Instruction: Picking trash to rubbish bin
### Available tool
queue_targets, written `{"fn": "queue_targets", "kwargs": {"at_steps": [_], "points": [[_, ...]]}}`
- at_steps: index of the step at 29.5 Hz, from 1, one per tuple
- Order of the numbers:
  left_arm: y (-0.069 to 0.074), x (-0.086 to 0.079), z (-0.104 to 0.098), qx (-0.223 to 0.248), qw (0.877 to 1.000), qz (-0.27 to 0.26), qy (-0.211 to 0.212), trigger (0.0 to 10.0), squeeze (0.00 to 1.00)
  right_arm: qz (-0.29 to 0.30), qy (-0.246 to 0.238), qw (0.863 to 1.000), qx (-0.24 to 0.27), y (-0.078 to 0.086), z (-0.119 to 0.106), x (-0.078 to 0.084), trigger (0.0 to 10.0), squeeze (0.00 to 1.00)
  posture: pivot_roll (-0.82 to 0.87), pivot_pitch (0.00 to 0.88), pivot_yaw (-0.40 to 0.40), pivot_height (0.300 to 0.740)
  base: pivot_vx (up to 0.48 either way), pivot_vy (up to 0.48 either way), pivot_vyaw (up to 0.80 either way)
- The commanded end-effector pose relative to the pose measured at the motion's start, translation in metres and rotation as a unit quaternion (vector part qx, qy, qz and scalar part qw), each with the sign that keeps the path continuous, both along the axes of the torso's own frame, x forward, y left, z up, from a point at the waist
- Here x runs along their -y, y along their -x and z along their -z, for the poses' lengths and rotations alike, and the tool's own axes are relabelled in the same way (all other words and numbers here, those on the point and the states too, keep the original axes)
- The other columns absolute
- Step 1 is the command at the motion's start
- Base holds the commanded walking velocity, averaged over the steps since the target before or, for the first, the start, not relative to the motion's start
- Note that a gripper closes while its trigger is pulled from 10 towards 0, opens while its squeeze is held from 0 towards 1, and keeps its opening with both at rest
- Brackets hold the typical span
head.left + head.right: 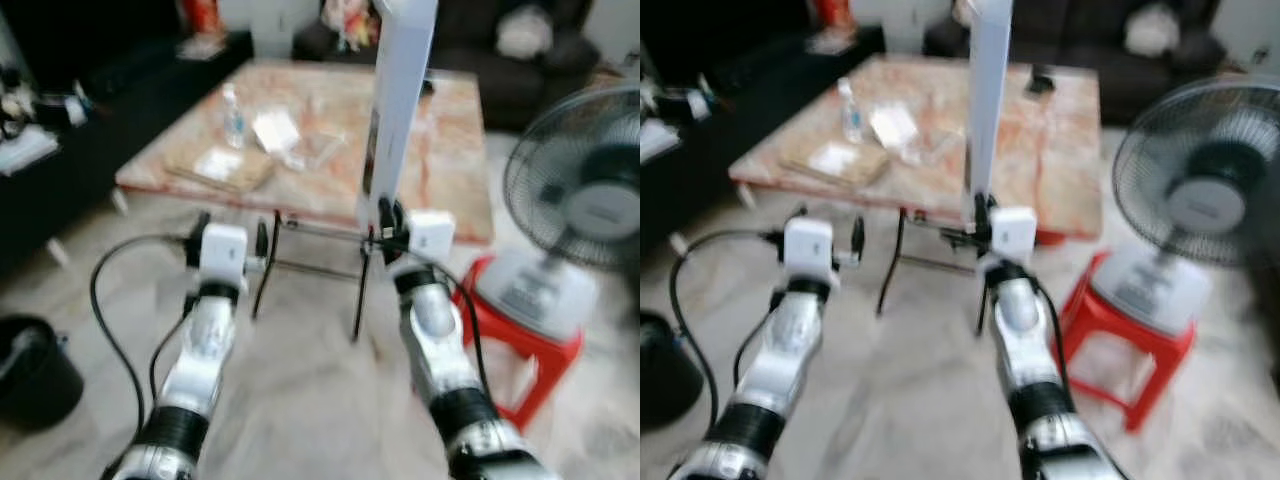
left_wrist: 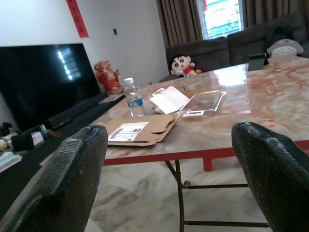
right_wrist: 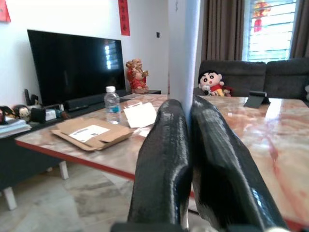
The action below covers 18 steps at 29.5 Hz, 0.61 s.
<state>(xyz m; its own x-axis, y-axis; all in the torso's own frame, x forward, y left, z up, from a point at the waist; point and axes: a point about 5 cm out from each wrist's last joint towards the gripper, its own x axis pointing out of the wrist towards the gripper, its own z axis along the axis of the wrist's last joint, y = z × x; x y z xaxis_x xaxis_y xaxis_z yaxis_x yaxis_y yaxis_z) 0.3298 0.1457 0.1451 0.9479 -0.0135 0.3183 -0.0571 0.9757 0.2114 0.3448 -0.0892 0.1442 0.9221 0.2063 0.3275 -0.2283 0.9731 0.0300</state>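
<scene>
No text can be read anywhere. The white label on the flattened cardboard box, the water bottle wrap and the red wall banner, upper left, are all too blurred.

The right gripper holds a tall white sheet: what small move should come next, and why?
Probably turn left toward the black bin. The right gripper is shut on the white sheet, while the bin stands on the floor at the robot's far left; the left gripper is open and free.

Table litter, identifiable in the wrist views
</scene>
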Motion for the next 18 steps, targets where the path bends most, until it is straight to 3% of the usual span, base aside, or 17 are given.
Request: {"fn": "queue_targets", "kwargs": {"at_steps": [1, 5, 11, 14, 18], "points": [[0.0, 0.002, 0.0, -0.001, 1.0, 0.001, 0.0, 10.0, 0.0, 0.0, -0.003, 1.0, -0.006, -0.002, -0.001, 0.002, 10.0, 0.0, 0.01, 0.037, 0.015, 0.74, -0.24, 0.0, 0.0], [-0.002, -0.002, 0.007, -0.025, 1.0, -0.003, 0.012, 10.0, 0.0, 0.001, -0.006, 1.0, -0.029, -0.003, 0.007, 0.005, 10.0, 0.0, 0.01, 0.037, 0.015, 0.74, -0.12, 0.0, 0.0], [-0.005, -0.017, 0.041, -0.112, 0.993, -0.009, 0.041, 10.0, 0.0, 0.016, -0.028, 0.991, -0.13, -0.003, 0.042, 0.024, 10.0, 0.0, 0.02, 0.046, 0.011, 0.74, 0.0, 0.0, 0.0], [-0.003, -0.024, 0.063, -0.169, 0.984, -0.011, 0.051, 10.0, 0.0, 0.003, -0.02, 0.977, -0.213, 0.005, 0.073, 0.032, 10.0, 0.0, 0.02, 0.046, 0.011, 0.74, 0.0, 0.0, 0.0], [0.006, -0.028, 0.094, -0.247, 0.968, -0.011, 0.034, 10.0, 0.0, 0.02, 0.001, 0.942, -0.335, 0.032, 0.123, 0.054, 10.0, 0.0, 0.01, 0.051, 0.005, 0.74, 0.0, 0.0, 0.0]]}}
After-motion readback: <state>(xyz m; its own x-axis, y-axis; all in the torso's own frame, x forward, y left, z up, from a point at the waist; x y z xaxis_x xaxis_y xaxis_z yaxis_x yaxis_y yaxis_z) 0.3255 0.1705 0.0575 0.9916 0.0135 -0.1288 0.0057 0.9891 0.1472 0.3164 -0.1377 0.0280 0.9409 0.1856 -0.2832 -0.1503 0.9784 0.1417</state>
